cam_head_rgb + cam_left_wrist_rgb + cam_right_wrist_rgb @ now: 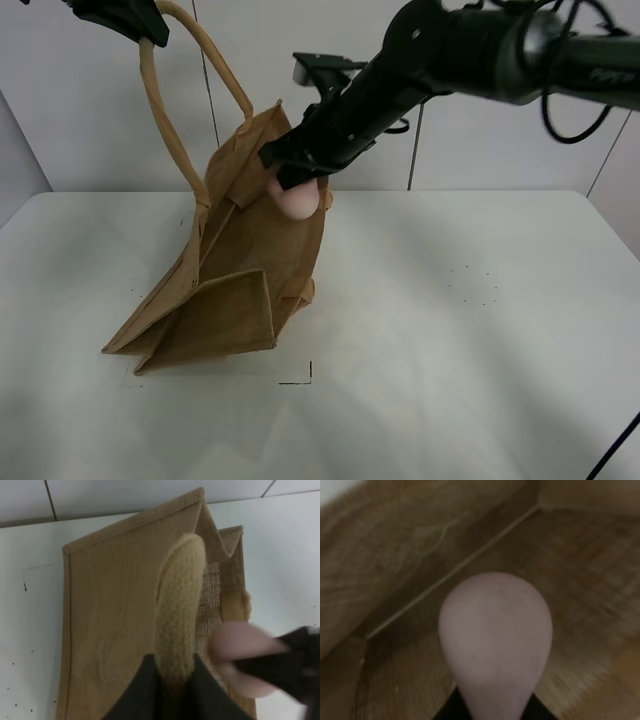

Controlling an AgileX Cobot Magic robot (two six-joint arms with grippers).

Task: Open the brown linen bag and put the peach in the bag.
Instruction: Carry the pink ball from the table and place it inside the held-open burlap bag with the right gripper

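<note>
Tan jute brown linen bag (240,290), handle (181,595) clamped by left gripper (175,682). Pink peach (298,202), pinched by right gripper (300,175), at bag mouth.

Tan coarse-woven bag (240,290), lighter tan handles (180,605), dull pink peach (495,640), white table (480,330)

High overview, wrist close-ups (bag (240,300) shared)
</note>
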